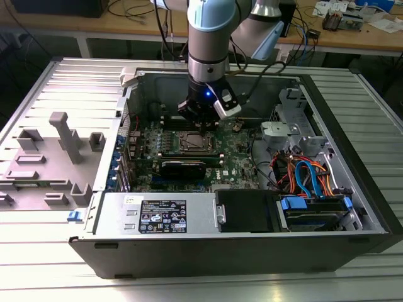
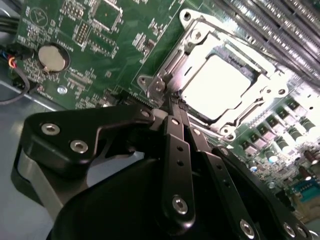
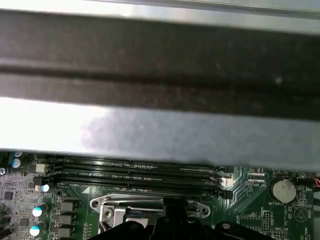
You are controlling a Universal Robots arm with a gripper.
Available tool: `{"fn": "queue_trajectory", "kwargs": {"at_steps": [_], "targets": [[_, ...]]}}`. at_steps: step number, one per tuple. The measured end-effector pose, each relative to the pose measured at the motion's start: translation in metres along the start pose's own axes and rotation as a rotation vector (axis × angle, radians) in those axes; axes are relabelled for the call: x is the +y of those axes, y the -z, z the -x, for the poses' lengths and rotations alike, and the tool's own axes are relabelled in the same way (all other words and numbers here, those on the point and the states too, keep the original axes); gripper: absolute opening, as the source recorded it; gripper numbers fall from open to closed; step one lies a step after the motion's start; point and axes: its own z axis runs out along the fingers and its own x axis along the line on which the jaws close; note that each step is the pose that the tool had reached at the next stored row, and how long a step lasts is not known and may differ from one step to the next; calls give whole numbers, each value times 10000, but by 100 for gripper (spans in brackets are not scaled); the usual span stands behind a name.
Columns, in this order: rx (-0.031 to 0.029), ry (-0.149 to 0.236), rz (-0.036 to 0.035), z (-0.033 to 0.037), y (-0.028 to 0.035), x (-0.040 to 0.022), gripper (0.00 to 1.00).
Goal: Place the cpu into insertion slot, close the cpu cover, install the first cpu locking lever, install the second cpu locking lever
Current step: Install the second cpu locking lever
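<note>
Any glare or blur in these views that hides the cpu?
Second wrist view: glare blows the cpu top out to white, and the gripper body close to the lens is soft. First wrist view: a blurred chassis wall fills the upper part. Exterior view: even light.

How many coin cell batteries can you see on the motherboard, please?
1. The coin cell battery sits on the green motherboard, apart from the insertion slot where the gripper works; both wrist views show it. Others may be hidden behind the arm.

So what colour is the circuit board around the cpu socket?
Green, clearest in the second wrist view: the motherboard around the insertion slot is green with small silver parts.
</note>
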Motion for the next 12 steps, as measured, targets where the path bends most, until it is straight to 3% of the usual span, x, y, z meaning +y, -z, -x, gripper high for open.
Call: {"fn": "queue_trajectory", "kwargs": {"at_steps": [7,12], "targets": [[0,1,-1,-5,5,-73,11],[0,0,-1,-6,5,-79,11]]}}
